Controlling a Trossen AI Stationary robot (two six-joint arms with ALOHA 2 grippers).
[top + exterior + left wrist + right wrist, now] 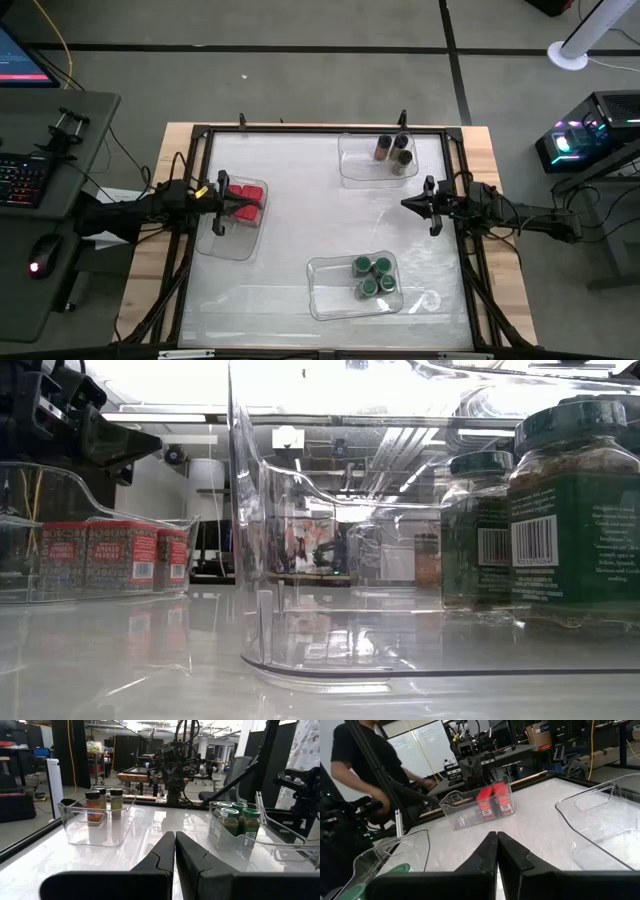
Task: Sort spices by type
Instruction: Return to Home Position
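- Nearest the low camera stands a clear plastic tray [262, 560], its wall filling the middle of that view. Round green-lidded jars [575, 510] stand upright inside at the right, barcodes facing the lens, a detail the overhead view cannot give.
- At the left of the table [300, 225], the left gripper [236, 204] hangs over a second clear plastic tray [225, 246]. Its wrist view shows the fingers pressed together and empty, pointing toward the table's middle.
- Red square-topped boxes [247, 197] sit at that tray's far end, tops up. Their labels show only in the low and right wrist views.
- The high and left wrist views count the green-lidded jars: four, clustered lids-up in the near-centre tray, whose long axis runs across the table.
- Right of centre at the far edge, a third clear plastic tray [355, 170] holds brownish jars [393, 150] with dark lids, upright. The left wrist view shows three.
- At the right, the right gripper [405, 203] hovers between those two trays and touches neither. Its fingers are closed on each other with nothing between them, and they point at the left arm.
- Only the right wrist view shows a person [365, 755] in a black shirt beyond the table.
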